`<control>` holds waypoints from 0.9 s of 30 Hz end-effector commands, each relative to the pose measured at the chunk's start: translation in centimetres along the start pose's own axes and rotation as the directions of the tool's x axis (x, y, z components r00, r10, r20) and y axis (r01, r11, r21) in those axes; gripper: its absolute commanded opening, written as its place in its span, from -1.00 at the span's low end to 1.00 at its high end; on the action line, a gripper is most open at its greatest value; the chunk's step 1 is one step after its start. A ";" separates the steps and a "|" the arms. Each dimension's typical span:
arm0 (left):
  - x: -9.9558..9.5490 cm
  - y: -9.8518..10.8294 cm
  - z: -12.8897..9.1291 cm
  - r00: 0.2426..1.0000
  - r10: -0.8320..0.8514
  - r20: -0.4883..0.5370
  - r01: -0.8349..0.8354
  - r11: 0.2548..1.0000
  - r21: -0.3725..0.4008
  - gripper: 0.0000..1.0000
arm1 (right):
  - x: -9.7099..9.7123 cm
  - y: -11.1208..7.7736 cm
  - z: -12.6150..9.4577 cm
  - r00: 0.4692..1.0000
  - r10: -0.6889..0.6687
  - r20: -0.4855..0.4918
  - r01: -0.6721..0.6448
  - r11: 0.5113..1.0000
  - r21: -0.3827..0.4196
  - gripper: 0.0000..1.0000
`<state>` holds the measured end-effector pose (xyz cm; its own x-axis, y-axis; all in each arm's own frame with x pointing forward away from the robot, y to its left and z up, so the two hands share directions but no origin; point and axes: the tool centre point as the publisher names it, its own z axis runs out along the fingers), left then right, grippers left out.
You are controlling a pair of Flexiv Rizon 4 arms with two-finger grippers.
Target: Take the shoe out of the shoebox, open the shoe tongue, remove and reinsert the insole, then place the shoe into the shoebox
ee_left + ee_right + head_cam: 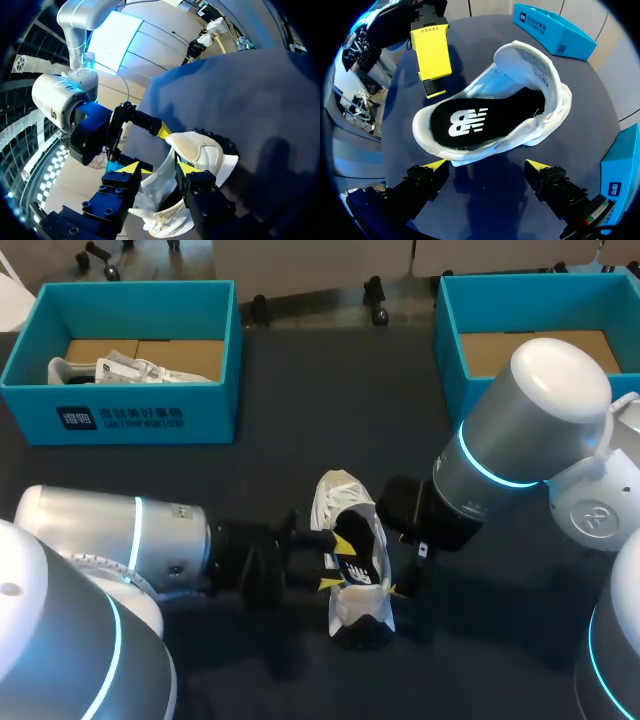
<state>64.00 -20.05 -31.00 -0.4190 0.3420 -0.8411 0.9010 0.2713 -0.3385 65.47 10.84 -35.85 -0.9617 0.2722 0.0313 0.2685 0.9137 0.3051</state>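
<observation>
Left pincer (pixel 159 168) straddles the white fabric shoe's (pixel 345 502) heel, hold impossible to tell; right pincer (pixel 486 165) gapes beside it. Tugging the black insole (pixel 470 120) could topple an unsteadied shoe.

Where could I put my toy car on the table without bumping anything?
The widest bare patch of table lies between the left box and right box. Another lies by the near edge, right of the shoe. The middle is crowded: the left tool and right tool flank the shoe.

Logo (pixel 467 121) on insole (pixel 512 106), print (pixel 120 418) on shoebox (pixel 212 405)
</observation>
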 end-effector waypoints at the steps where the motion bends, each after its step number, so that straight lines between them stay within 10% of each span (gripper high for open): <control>1: -0.4 0.1 -1.5 0.996 0.011 -0.087 -0.011 1.000 0.005 -0.06 | 0.1 0.0 0.1 1.000 0.001 0.002 -0.001 1.000 -0.001 1.00; 15: -2.0 0.9 -8.0 0.943 0.089 -0.322 -0.079 0.996 0.044 -0.18 | 0.1 -0.5 -0.7 1.000 -0.015 -0.001 0.015 1.000 0.008 1.00; 20: -2.2 0.7 -10.2 0.893 0.145 -0.426 -0.117 0.989 0.093 -1.00 | -0.1 -2.2 -2.5 0.999 -0.040 0.000 0.040 0.999 0.011 1.00; 27: -2.6 0.2 -12.7 0.814 0.216 -0.540 -0.159 0.976 0.150 -1.00 | -0.2 -5.6 -4.9 0.995 -0.099 -0.027 0.099 0.995 0.005 1.00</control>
<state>63.39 -13.20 -27.42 -0.2372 0.6906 -0.6833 0.9645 0.0831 -0.2508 65.01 7.27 -34.90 -0.9833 0.1786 0.0358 0.1816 0.9463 0.2673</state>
